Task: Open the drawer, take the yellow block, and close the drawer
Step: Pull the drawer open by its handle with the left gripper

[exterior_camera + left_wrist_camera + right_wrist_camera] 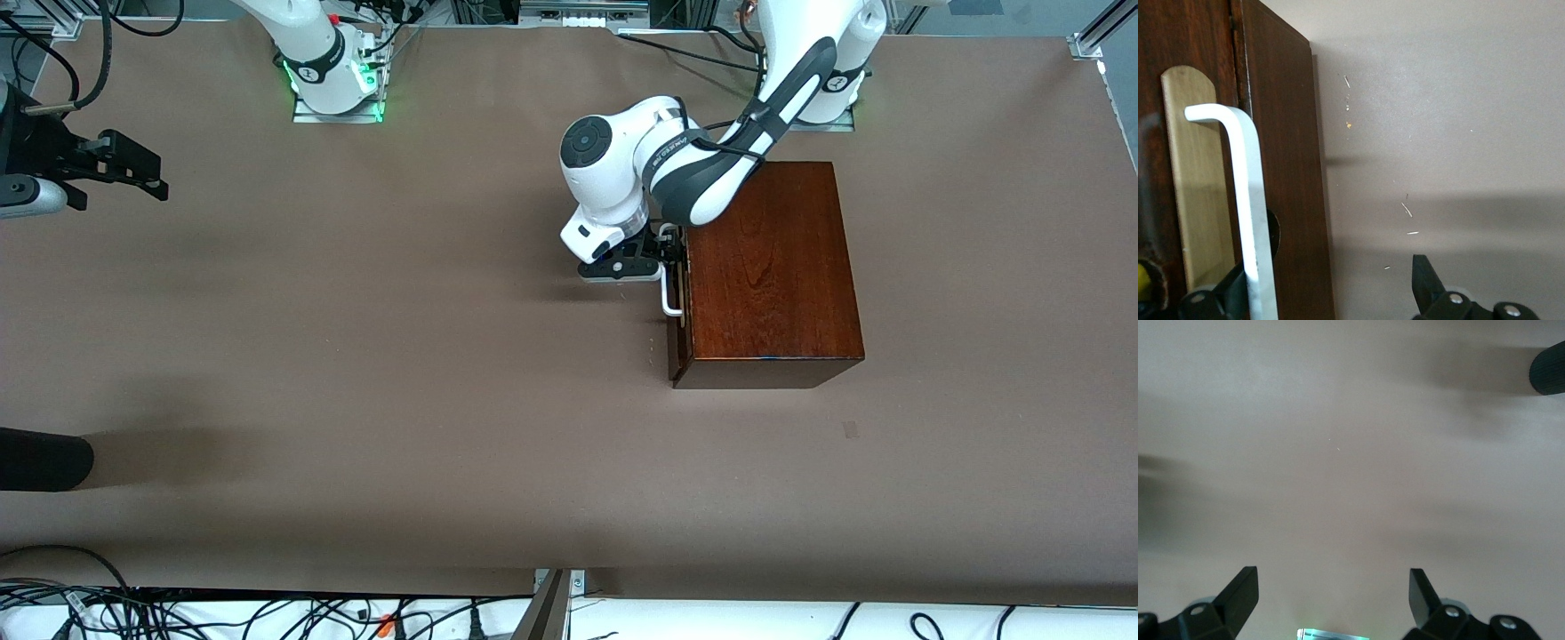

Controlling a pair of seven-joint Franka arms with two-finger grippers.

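**Left gripper at the drawer handle, right arm waits at the table's edge**

The left gripper sits low in front of the box, at the end of the white handle farther from the front camera. In the left wrist view its fingers stand wide apart, one on each side of the handle; the bar passes between them, and whether either pad touches it cannot be told. The drawer looks shut or nearly so, its dark front about level with the box's face. A sliver of yellow shows at the edge of the left wrist view, too little to tell whether it is the block. The right gripper hangs over bare table at the right arm's end, waiting, its fingers spread wide with nothing between them. A dark rounded object juts in at that same end, nearer the front camera
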